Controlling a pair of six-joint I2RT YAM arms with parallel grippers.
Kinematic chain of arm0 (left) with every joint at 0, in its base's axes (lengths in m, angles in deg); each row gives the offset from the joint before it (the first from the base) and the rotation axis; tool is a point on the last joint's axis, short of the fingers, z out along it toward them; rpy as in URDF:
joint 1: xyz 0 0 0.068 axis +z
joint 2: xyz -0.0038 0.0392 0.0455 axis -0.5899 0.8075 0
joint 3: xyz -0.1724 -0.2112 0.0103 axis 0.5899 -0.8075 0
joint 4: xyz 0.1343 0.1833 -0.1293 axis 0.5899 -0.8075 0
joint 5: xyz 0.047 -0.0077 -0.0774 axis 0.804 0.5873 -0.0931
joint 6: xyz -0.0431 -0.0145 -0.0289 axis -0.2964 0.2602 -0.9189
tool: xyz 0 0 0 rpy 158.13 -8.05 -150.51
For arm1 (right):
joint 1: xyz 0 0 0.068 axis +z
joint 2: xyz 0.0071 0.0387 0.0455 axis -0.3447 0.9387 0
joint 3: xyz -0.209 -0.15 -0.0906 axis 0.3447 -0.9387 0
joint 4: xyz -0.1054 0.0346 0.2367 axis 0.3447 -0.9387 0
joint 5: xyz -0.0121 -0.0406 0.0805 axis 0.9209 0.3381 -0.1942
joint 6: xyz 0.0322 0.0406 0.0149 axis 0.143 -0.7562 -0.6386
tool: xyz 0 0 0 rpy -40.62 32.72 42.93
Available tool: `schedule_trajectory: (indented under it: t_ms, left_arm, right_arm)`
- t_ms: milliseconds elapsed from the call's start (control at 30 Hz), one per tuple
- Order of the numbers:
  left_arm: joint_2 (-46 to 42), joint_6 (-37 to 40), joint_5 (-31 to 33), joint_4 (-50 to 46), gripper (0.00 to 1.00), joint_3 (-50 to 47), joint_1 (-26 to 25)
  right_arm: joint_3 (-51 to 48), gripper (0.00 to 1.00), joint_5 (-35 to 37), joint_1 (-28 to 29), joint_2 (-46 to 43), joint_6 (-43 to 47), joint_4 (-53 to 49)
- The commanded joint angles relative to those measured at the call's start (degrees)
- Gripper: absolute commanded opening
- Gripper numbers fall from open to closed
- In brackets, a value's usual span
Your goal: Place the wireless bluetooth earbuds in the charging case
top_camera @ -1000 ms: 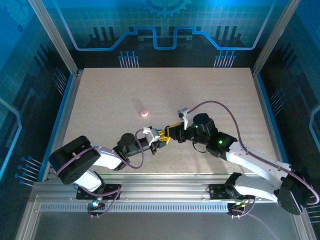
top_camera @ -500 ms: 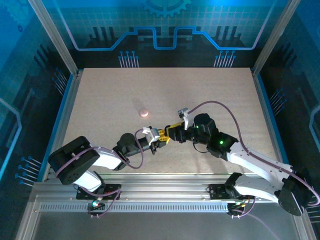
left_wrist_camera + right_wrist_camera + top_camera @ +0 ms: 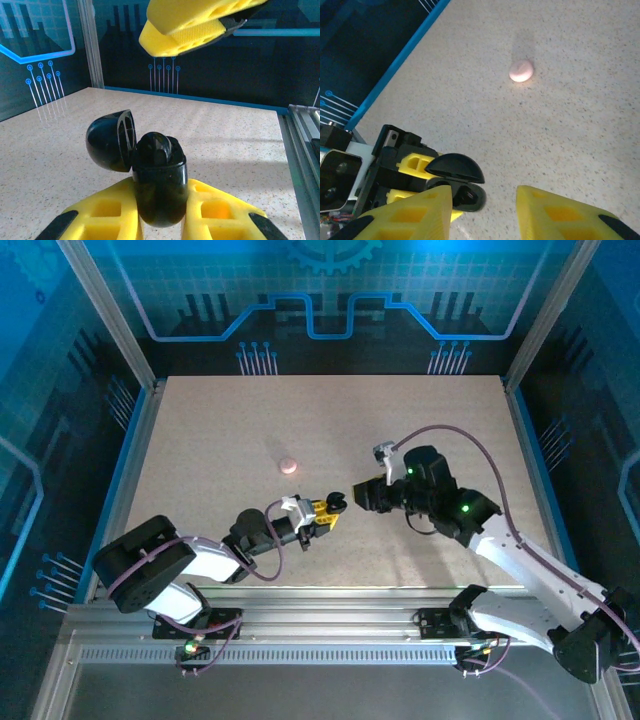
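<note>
Left fingers [image 3: 112,197] pinch the open black charging case [image 3: 160,185]; right fingers [image 3: 405,215] spread, empty, just beside it.

Glossy black plastic charging case [image 3: 160,190] (lid mirror-smooth), matt yellow pincer pads [image 3: 220,210], speckled matt tabletop [image 3: 60,150]

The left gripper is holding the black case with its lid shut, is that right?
Not quite. The left gripper does hold the black case, but its lid stands open, not shut, as the left wrist view shows.
</note>
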Motion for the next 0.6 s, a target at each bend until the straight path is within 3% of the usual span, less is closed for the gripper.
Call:
schedule_trajectory:
  t_ms: [0, 167, 567]
  left_arm:
    - [-1.4, 1.3, 0.0, 2.2, 0.1, -1.1, -0.3]
    - [-1.5, 2.0, -0.3, 2.5, 0.1, -1.5, -0.4]
    - [-2.9, 3.5, -2.8, -0.3, 0.1, -1.2, -0.3]
  right_arm:
    - [4.2, 0.39, -3.4, -2.9, 1.9, 4.0, -10.7]
    - [8.7, 0.39, -7.5, -10.0, 5.0, 6.5, -18.1]
    - [14.3, 0.37, -7.9, -25.3, 18.7, 10.0, -34.9]
